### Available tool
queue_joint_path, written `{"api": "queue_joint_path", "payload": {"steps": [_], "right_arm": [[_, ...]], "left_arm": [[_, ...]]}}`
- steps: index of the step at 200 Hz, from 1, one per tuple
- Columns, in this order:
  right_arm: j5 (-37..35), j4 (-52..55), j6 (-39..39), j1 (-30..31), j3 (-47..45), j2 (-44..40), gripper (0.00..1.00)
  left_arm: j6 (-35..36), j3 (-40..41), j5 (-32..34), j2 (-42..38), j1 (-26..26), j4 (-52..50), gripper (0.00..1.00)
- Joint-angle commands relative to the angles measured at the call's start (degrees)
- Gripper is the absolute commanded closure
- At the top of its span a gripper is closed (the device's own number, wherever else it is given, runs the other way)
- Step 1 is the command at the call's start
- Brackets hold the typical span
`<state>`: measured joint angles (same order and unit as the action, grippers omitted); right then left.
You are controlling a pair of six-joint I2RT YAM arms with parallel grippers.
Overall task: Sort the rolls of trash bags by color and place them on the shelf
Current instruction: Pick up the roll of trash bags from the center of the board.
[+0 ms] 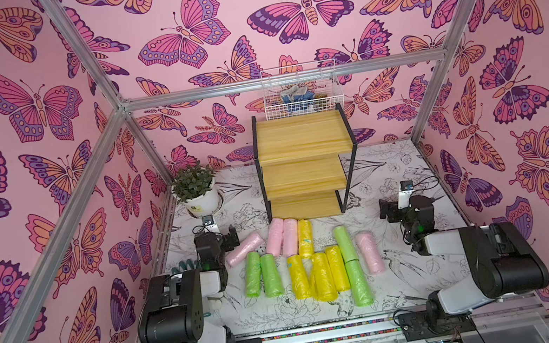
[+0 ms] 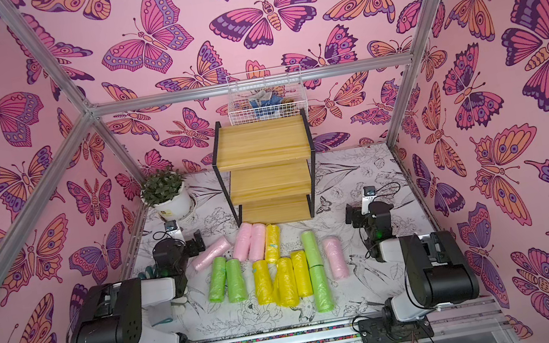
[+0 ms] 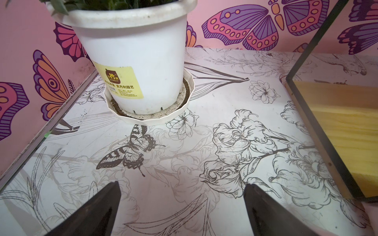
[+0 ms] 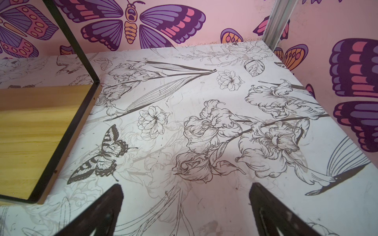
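Top views, rolls: in both top views twelve rolls lay loose on the table, between the two grippers; none was on the shelf.
Top views, look: crinkly thin plastic cylinders, four green, four yellow, four pink, colours mixed, many touching side by side.
Top views, shelf: the shelf, three bare wooden steps in a black frame, stood ahead of both grippers and between them.
Top views, left gripper: the left gripper had its jaws spread wide and held nothing; a pink roll lay just beside it.
Top views, right gripper: the right gripper was equally wide and empty, with the nearest roll apart from it.
Left wrist view: only bare table lay between the jaws; a plant pot stood ahead and the shelf's frame off to one side. No roll showed.
Right wrist view: bare table between the jaws, shelf corner to one side, no roll.
Risk, grip: the slick, soft plastic would likely squash or slip in a pinch.
Risk, neighbours: closing on one roll in the packed group could nudge others away.
Risk, placing: round rolls might roll off a flat board, and the frame could catch a wide jaw.
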<state>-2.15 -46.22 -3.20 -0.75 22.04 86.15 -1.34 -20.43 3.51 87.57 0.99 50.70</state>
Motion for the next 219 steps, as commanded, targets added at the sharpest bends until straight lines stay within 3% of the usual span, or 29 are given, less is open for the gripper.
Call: {"api": "queue_joint_path", "payload": {"steps": [1, 8, 24, 34, 53, 73, 83, 105, 117, 135, 179, 219], "right_arm": [[-6.0, -1.7, -2.3, 0.1, 0.1, -2.3, 0.0], [-8.2, 2.8, -2.3, 0.6, 1.1, -5.1, 0.0], [-12.4, 27.5, -6.7, 1.0, 8.7, -11.4, 0.01], [-13.8, 36.9, -9.7, 1.3, 11.7, -14.5, 0.01], [-13.3, 46.2, -13.5, 1.6, 11.1, -22.2, 0.01], [-9.2, 60.4, -17.5, 1.8, 12.9, -29.6, 0.01], [-3.8, 67.9, -18.4, 1.9, 15.1, -31.0, 0.01], [8.3, 82.6, -20.4, 2.4, 19.8, -29.5, 0.14], [10.8, 88.1, -20.7, 3.5, 21.2, -28.5, 0.17], [14.2, 89.9, -22.0, 6.8, 20.6, -28.1, 0.14], [9.6, 92.6, -27.4, 15.8, 21.0, -23.0, 0.04], [7.5, 88.5, -31.6, 20.8, 17.6, -20.4, 0.07]], "left_arm": [[1.9, 3.6, 0.5, -2.7, -1.7, 4.8, 0.02], [2.2, 4.4, 2.9, -5.3, -2.6, 3.8, 0.01], [2.5, 4.1, 10.9, -13.1, -5.5, -2.7, 0.0], [2.8, 3.4, 16.2, -19.0, -7.5, -6.3, 0.0], [0.0, 3.4, 25.5, -26.2, -11.1, -9.2, 0.0], [-1.7, -0.7, 29.9, -33.1, -16.1, -21.0, 0.0], [-3.5, -3.5, 28.8, -36.1, -18.0, -29.3, 0.0], [-9.0, -10.3, 26.1, -40.4, -21.2, -47.1, 0.01], [-13.0, -14.0, 25.0, -42.2, -22.4, -56.7, 0.06], [-19.6, -16.4, 21.4, -45.3, -22.8, -66.6, 0.09], [-27.2, -17.0, 10.7, -52.7, -23.5, -80.1, 0.12], [-28.6, -20.8, 2.6, -50.8, -24.6, -86.2, 0.13]]}}
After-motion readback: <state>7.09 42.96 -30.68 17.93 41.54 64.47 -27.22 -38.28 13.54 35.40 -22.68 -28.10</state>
